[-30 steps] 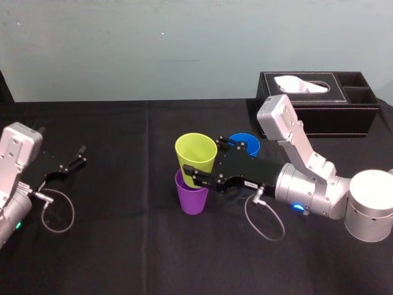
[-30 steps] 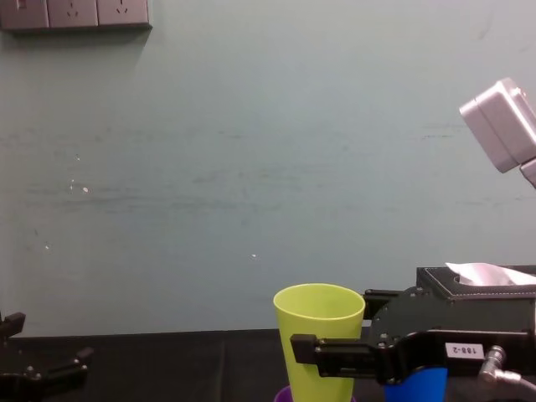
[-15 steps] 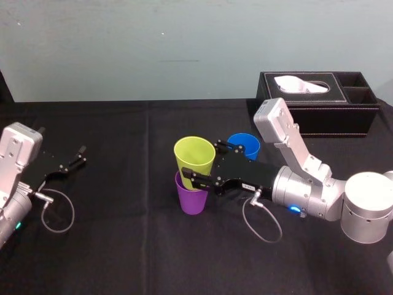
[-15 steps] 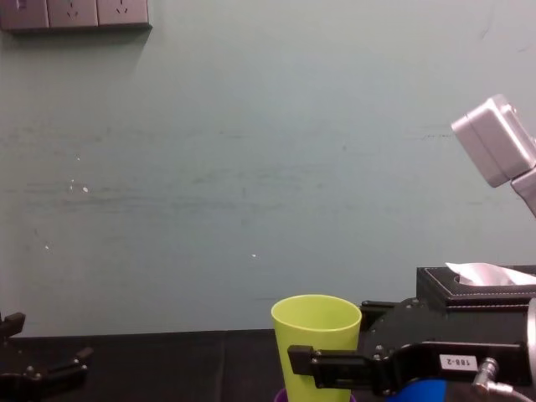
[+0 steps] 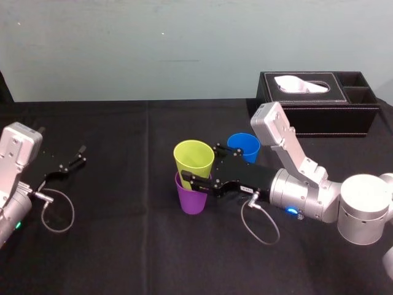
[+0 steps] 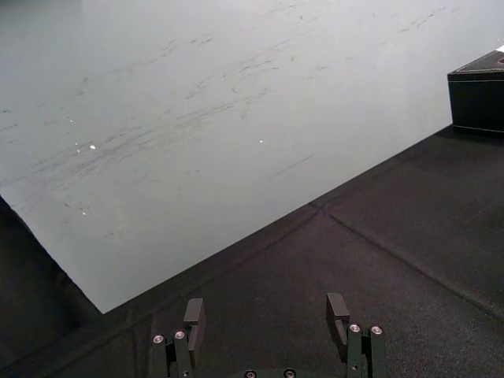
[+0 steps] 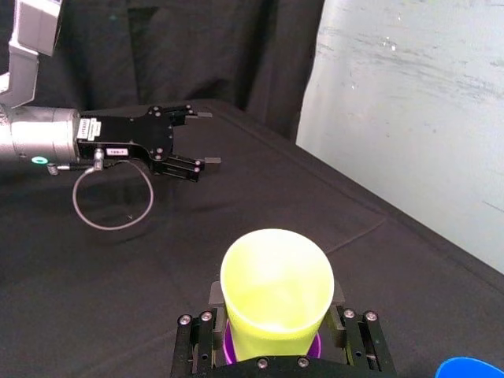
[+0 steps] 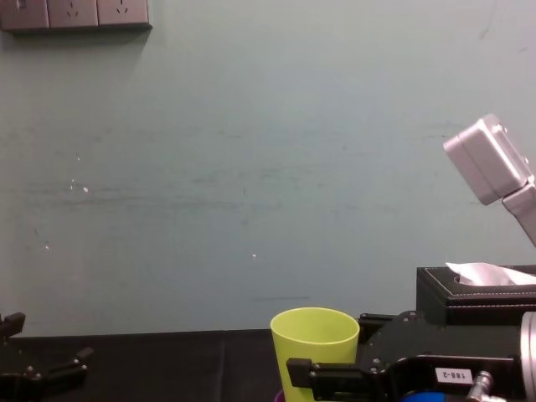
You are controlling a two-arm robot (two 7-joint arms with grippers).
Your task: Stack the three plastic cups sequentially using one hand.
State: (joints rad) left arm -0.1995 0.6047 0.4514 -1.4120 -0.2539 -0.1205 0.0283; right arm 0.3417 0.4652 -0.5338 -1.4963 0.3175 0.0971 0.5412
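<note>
Clearly, the right end effector (image 5: 201,165) was clenched on the yellow-green cup (image 5: 193,158), one long black finger on each side of its smooth tapered wall. That cup's foot sat inside the purple cup (image 5: 195,201), which stood upright near the middle of the table (image 5: 123,246); most of the yellow-green one rose above the purple rim. How deep it sat could not be told, since the fingers and the purple wall covered the joint. In the right wrist view just a thin purple arc showed under the yellow-green cup.

The blue cup (image 5: 244,146) stood apart just behind the end effector's black body, which hid its lower half; its open round mouth showed. All three cups were glossy plastic tumblers of like shape.

The left end effector (image 5: 72,158) lay far off at the table's left, its short fingers spread and grasping nothing.

A matt black cloth with faint fold lines covered the table. A black stitched tissue box (image 5: 319,104) sat at the back right, white tissue poking out. Behind ran a scuffed pale green wall (image 5: 184,43), with sockets (image 8: 75,12) high up, cut off by the chest view's top edge.
</note>
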